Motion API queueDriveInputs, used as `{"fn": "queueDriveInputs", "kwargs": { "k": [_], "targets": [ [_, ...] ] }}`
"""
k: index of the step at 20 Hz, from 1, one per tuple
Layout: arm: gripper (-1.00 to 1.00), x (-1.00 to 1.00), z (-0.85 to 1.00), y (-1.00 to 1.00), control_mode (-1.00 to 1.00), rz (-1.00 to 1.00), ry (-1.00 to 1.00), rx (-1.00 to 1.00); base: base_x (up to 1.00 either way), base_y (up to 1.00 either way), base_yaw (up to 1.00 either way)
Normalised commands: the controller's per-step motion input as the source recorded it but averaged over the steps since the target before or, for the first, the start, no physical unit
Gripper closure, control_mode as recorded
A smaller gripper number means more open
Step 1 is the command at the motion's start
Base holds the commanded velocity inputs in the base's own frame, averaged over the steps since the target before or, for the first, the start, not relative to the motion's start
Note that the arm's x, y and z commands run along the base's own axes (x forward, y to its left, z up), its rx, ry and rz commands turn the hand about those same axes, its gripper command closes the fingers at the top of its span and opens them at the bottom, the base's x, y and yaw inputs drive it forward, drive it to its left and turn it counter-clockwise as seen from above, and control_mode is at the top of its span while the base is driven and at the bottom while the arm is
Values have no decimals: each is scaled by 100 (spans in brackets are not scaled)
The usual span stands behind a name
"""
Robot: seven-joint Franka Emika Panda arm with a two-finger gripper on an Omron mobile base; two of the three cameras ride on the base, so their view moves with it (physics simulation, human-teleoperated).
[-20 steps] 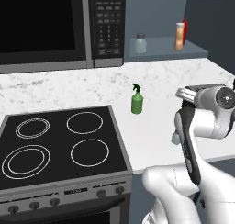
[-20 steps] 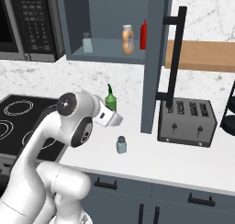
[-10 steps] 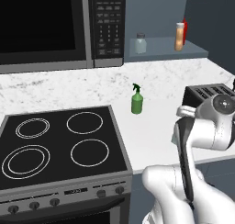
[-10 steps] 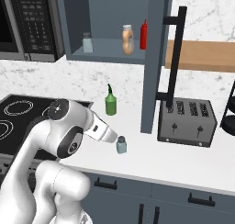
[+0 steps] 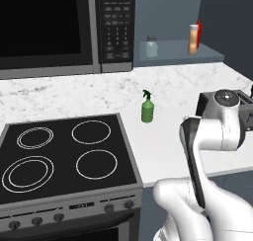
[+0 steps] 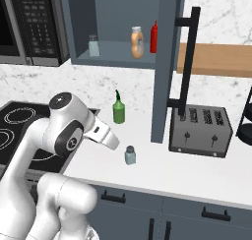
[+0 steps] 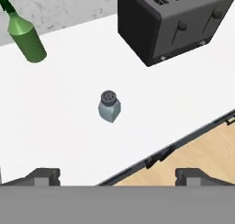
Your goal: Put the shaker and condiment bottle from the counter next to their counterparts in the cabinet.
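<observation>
A small pale shaker (image 7: 109,106) with a dark cap stands upright on the white counter (image 7: 64,126), seen from above in the hand view. My gripper (image 7: 118,176) hangs over it, open, its fingertips (image 7: 43,175) wide apart with nothing between them. In the right base view the same shaker (image 6: 130,155) stands just right of my hand (image 6: 104,135). On the cabinet (image 6: 113,59) shelf stand a second shaker (image 6: 93,45), the orange condiment bottle (image 6: 137,42) and a slim red bottle (image 6: 154,37) right beside it. The left base view shows these shelf items too: shaker (image 5: 151,46), condiment bottle (image 5: 192,39).
A green spray bottle (image 6: 118,107) stands on the counter behind the shaker. A dark toaster (image 6: 199,131) sits to the right, past the open cabinet door (image 6: 165,67). The stove (image 5: 59,156) lies to the left, under the microwave (image 5: 64,27).
My arm has swung down and toward the counter's front, bringing the hand closer over the shaker. The bottles and shakers have not moved.
</observation>
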Motion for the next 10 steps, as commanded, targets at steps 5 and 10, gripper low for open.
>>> {"fn": "queueDriveInputs", "kwargs": {
  "k": [5, 10],
  "targets": [
    [-100, 0, -44, 1, -100, 1, 3, 0, 0, 0, 0],
    [-100, 0, -70, 0, -100, 0, 0, 0, 0, 0, 0]
  ]
}}
